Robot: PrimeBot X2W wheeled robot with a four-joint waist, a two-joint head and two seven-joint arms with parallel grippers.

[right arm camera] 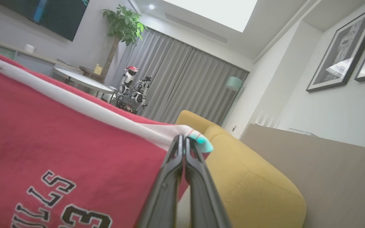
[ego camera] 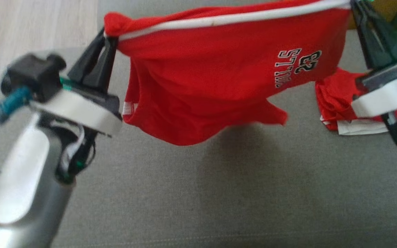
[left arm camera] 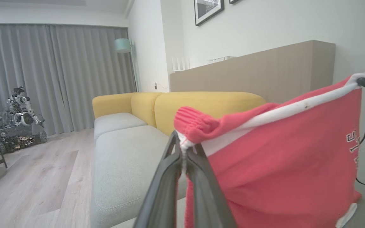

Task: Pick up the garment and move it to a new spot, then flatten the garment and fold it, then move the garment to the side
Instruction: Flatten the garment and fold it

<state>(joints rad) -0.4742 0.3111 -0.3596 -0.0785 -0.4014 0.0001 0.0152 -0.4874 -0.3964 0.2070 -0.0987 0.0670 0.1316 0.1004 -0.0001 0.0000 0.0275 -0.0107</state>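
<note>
Head view: the left gripper [ego camera: 108, 37] is clamped on one top corner of the red garment [ego camera: 219, 75] at 10 o'clock. The right gripper [ego camera: 355, 8] is pinched on the opposite corner near 2 o'clock. The white band [ego camera: 219, 20] is pulled taut between them, so the garment's long axis runs roughly 10 to 2 o'clock, rising slightly toward the right arm. The body of the cloth hangs toward 6 o'clock, clear of the grey seat cushion [ego camera: 219, 193]. A red heap [ego camera: 336, 103] lies on the cushion under the right gripper; I cannot tell whether it belongs to the same piece.

Left wrist view: the jaws meet on a bunched corner, and the garment spreads away toward 3 o'clock, in front of the yellow backrest [left arm camera: 208, 104].

Right wrist view: the jaws are closed flat on the band's end, and the cloth fans out toward 9 o'clock with its lettering [right arm camera: 59, 202] at 7 o'clock.

Neither arm looks nearer, as each holds one end. Laying the garment flat likely turns on lowering both corners together, keeping that edge stretched along the same line.
</note>
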